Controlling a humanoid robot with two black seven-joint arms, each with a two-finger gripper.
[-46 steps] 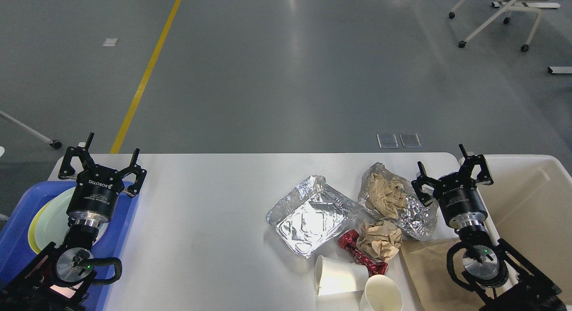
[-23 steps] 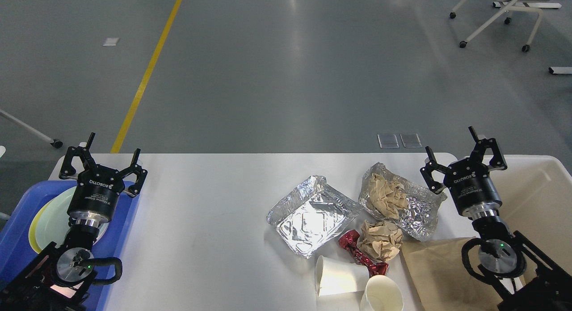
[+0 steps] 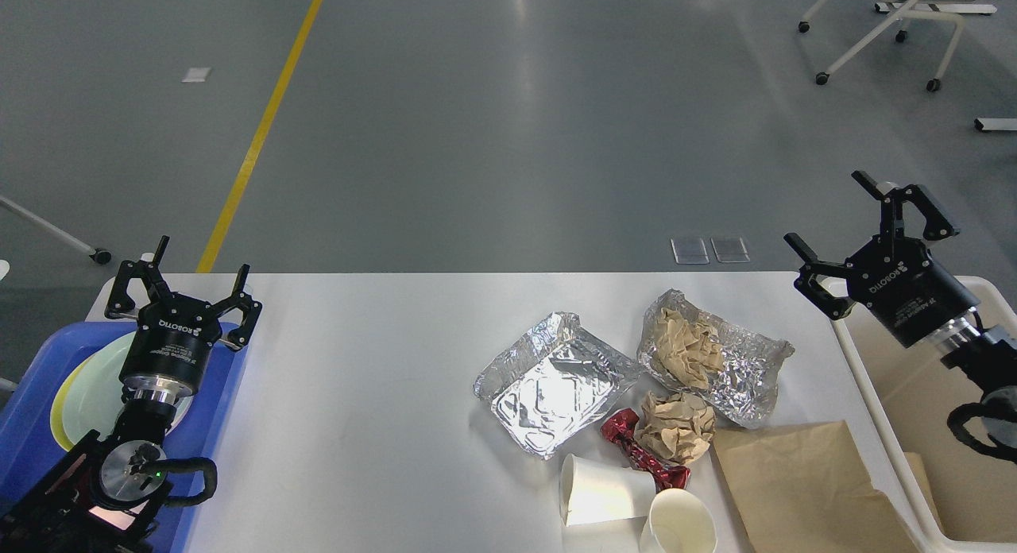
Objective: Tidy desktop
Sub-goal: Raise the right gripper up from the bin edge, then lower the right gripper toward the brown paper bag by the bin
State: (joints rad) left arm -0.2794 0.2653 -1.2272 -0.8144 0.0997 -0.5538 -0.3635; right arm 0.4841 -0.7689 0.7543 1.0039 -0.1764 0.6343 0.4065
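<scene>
The white desktop (image 3: pixel 357 394) fills the lower view. On its right part lie an empty foil tray (image 3: pixel 552 382), a second foil tray (image 3: pixel 735 362) with crumpled brown paper (image 3: pixel 685 346) in it, a loose brown paper ball (image 3: pixel 678 427), a red wrapper (image 3: pixel 639 451), two white paper cups (image 3: pixel 596 489) (image 3: pixel 679 523) and a flat brown paper bag (image 3: pixel 802 489). My left gripper (image 3: pixel 181 286) is open and empty over the blue tray. My right gripper (image 3: pixel 862 227) is open and empty, raised above the cream bin's far left corner.
A blue tray (image 3: pixel 32 410) with a pale green plate (image 3: pixel 91 394) sits at the desktop's left end. A cream bin (image 3: pixel 953 410) stands at the right end. An office chair (image 3: pixel 890 29) stands on the grey floor far right.
My right gripper has risen and swung right, from beside the paper-filled foil tray to above the cream bin's corner, uncovering the brown bag. The left arm has not moved.
</scene>
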